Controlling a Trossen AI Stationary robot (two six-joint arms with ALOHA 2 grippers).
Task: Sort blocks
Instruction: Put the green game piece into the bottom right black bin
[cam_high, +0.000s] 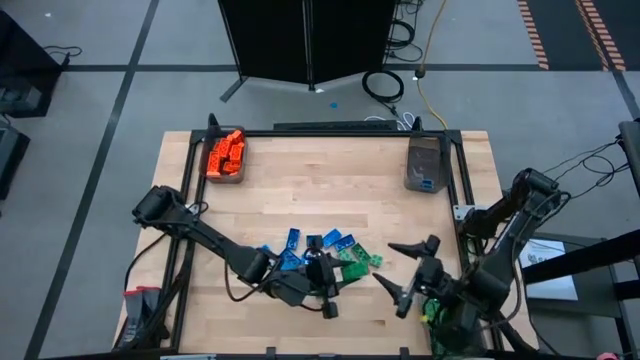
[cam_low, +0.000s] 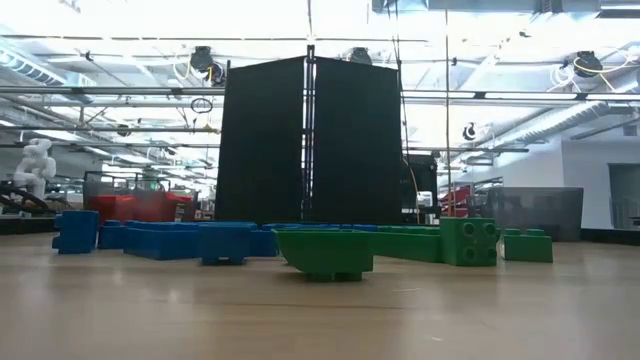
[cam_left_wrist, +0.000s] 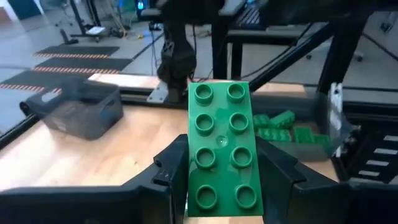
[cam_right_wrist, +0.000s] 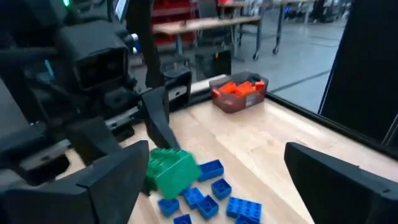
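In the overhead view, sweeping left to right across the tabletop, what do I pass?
Bin of orange blocks at the far left corner → blue blocks near the front → left end effector holding a green block → loose green blocks → right end effector, open → bin with a blue block at the far right corner.

Two dark, slender arms are seen from above, each built of rounded black joint housings linked by straight tubular segments. The left arm (cam_high: 200, 235) is finished in matte black throughout, with a bulbous shoulder joint and thin black cables looped beside its base. The right arm (cam_high: 505, 235) is of the same make, with cables trailing from its joints. Each ends in flat, angular black jaws of wedge-like shape, with smooth, unmarked inner faces.
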